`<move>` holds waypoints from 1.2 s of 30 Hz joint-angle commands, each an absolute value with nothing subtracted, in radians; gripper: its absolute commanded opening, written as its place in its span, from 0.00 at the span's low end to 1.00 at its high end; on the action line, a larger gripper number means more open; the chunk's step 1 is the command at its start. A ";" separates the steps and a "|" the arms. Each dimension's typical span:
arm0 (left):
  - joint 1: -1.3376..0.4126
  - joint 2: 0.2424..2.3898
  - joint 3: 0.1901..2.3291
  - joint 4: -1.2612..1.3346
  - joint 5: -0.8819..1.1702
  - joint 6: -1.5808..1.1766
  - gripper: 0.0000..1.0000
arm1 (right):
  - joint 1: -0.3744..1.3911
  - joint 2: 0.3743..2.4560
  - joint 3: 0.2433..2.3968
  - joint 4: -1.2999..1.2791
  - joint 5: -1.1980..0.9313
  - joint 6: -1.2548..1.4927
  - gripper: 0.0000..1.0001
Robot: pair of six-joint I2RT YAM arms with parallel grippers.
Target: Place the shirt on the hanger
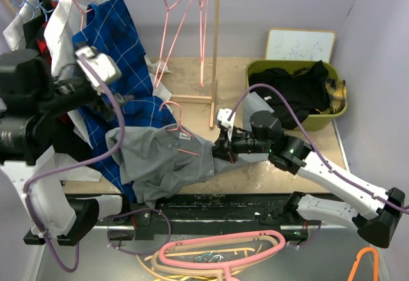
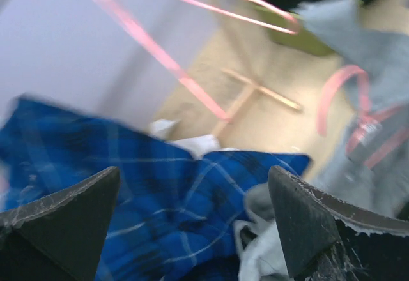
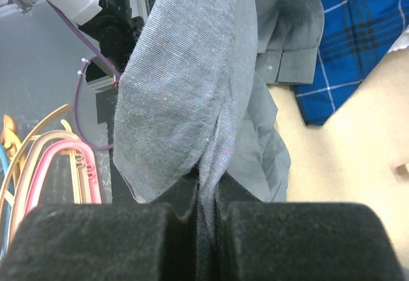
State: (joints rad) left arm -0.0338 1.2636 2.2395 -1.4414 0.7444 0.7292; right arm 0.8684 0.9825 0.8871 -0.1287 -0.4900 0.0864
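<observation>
The grey shirt [image 1: 166, 159] hangs crumpled from my right gripper over the table's near left part, below the rack. The pink wire hanger [image 1: 181, 129] rests at its collar with the hook sticking up; it also shows in the left wrist view [image 2: 335, 92] against the shirt [image 2: 377, 51]. My right gripper [image 1: 220, 147] is shut on a fold of the shirt's right edge [image 3: 185, 83], the cloth pinched between its pads [image 3: 206, 198]. My left gripper [image 1: 105, 96] is raised at the left, open and empty [image 2: 195, 172], over the blue checked shirt [image 2: 160, 191].
The blue checked shirt [image 1: 118, 45] and other clothes hang on the wooden rack [image 1: 215, 51], with spare pink wire hangers [image 1: 172, 25]. A green basket [image 1: 339, 112] of black cloth stands at back right. Chunky hangers [image 1: 223, 252] lie below the table's near edge.
</observation>
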 commanded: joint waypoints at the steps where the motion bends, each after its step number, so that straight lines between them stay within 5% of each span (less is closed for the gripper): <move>1: 0.029 1.286 2.388 -1.086 0.267 0.194 1.00 | 0.867 1.048 1.114 -0.231 -0.517 -0.022 0.00; 4: 0.073 1.304 2.406 -0.935 -0.288 -0.058 1.00 | 0.870 1.158 1.300 -0.278 -0.454 -0.005 0.00; 7: 0.109 1.305 2.399 -0.884 -0.489 -0.092 1.00 | 0.903 1.252 1.471 -0.318 -0.390 0.002 0.00; 15: 0.113 1.262 2.293 -0.830 -0.552 -0.076 1.00 | 0.961 1.431 1.796 -0.490 0.055 0.137 0.00; 23: 0.113 1.240 2.196 -0.819 -0.508 -0.078 1.00 | 0.963 1.293 1.771 -0.643 0.602 0.342 0.00; 28: 0.114 1.233 2.141 -0.806 -0.503 -0.081 1.00 | 0.963 1.313 1.803 -0.612 0.499 0.304 0.00; 36: 0.126 1.189 2.041 -0.766 -0.527 -0.050 1.00 | 0.982 1.586 2.161 -0.583 0.344 0.193 0.00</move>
